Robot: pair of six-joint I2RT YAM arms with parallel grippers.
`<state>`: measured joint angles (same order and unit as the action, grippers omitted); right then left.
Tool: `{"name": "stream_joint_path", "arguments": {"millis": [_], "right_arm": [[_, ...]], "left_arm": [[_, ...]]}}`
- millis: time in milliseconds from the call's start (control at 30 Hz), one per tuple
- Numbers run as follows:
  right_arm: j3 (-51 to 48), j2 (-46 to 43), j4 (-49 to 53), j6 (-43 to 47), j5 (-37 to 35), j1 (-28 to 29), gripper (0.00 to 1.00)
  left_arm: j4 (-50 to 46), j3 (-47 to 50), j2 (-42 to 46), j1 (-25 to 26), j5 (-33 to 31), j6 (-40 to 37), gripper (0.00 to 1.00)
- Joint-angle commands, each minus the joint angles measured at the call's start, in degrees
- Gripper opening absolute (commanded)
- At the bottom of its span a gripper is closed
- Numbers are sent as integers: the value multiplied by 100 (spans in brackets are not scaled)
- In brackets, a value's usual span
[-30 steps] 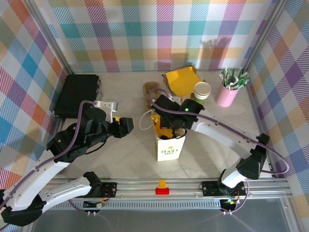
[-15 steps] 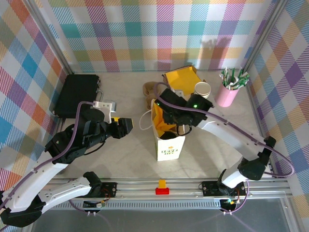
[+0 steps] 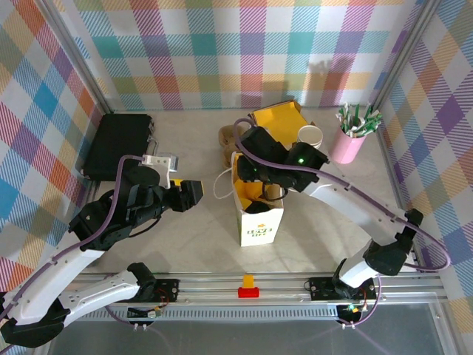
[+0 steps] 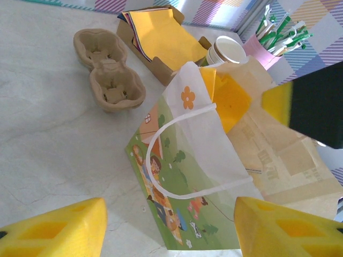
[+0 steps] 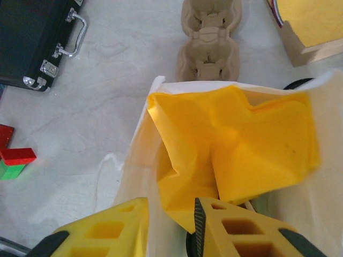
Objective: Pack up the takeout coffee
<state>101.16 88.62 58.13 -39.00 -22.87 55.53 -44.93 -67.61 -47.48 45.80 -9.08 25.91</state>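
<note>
Now coffee's hidden inside bag (image 4: 185, 134); left end effector (image 4: 169, 214) & right end effector (image 5: 171, 209) both apart.

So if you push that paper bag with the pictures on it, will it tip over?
Probably, if pushed up high: the paper bag stands tall on a narrow base. Its thin walls look floppy, so they'd likely crumple first. It seems light, with yellow paper showing inside.

My left arm (image 3: 111, 222) is bent low and reaching to the right, left gripper (image 3: 194, 194) held level with its pads well apart. My right arm (image 3: 347, 203) stretches across to the left, right gripper (image 5: 170, 210) pointing down, fingers only partly parted.
</note>
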Motion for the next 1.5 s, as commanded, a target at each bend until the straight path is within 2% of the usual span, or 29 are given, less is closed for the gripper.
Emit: {"name": "stream_joint_path", "arguments": {"millis": [0, 200, 467, 767, 900, 967, 1100, 1267, 1367, 1467], "right_arm": [[-145, 180, -478, 131, 218, -192, 28], [-321, 426, -777, 125, 403, -491, 26], [-608, 682, -891, 46, 512, -631, 9], [-997, 862, -765, -114, 503, -643, 6], [-788, 873, -491, -86, 511, -648, 6], [-616, 771, -388, -10, 538, -648, 8], [-235, 434, -159, 194, 580, -648, 20], [159, -158, 22, 588, 520, -648, 30], [138, -605, 6, 849, 371, -724, 33], [-63, -1084, 32, 940, 284, -1024, 37]], "left_arm": [[1, 72, 91, -54, -96, -71, 64], [-16, 82, 107, -54, -120, -88, 64], [-69, 95, 135, -51, -172, -95, 64], [-112, 111, 204, -53, -178, -91, 64], [-155, 108, 257, -54, -196, -72, 64], [-165, 117, 306, -54, -199, -63, 64], [-183, 137, 352, -52, -247, -62, 64], [-149, 93, 329, -54, -434, -151, 65], [-88, 39, 280, -53, -785, -251, 66], [-37, -6, 226, -54, -1404, -299, 70]]}}
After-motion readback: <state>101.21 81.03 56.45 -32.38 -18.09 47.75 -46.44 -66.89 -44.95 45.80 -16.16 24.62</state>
